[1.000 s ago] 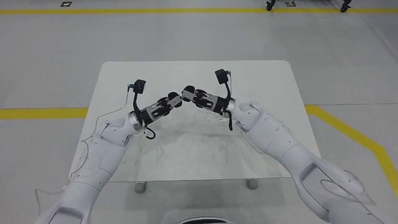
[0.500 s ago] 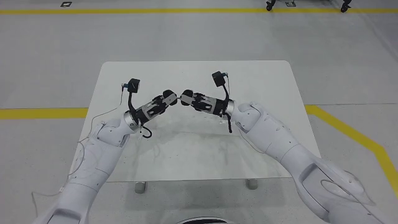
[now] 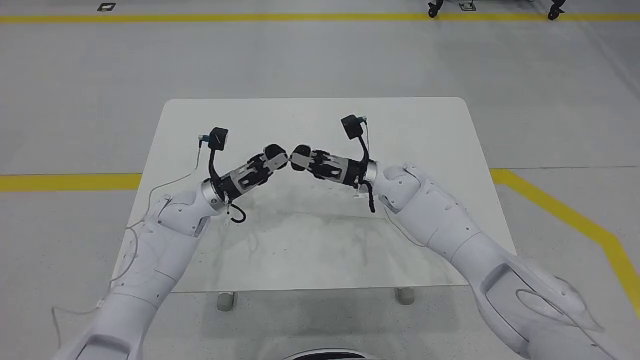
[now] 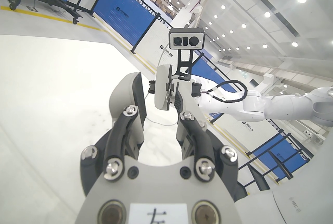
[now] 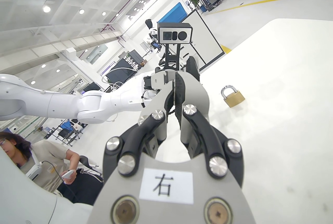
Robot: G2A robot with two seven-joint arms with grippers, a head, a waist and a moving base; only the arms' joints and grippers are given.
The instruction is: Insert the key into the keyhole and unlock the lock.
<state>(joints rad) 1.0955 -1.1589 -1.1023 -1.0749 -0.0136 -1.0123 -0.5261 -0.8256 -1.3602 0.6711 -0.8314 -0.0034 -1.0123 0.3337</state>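
A brass padlock (image 5: 233, 98) lies flat on the white table (image 3: 420, 220) with its shackle closed, a little off to one side of the grippers. Both grippers meet tip to tip in the air above the table's middle. My left gripper (image 3: 275, 153) (image 4: 158, 94) is open, and its dark-padded fingers (image 5: 193, 66) stand on either side of the right gripper's tip. The right gripper (image 3: 298, 157) (image 5: 174, 80) has its pads pressed together. I cannot tell whether a key sits between them; no key can be made out.
The tabletop is bare white with faint scuffs, and its edges are well away from the grippers. Each arm's wrist camera (image 3: 350, 125) (image 3: 216, 138) sticks up beside its gripper.
Both arms have shifted slightly to the left since a second ago, staying tip to tip. Over the last half second they have hardly moved.
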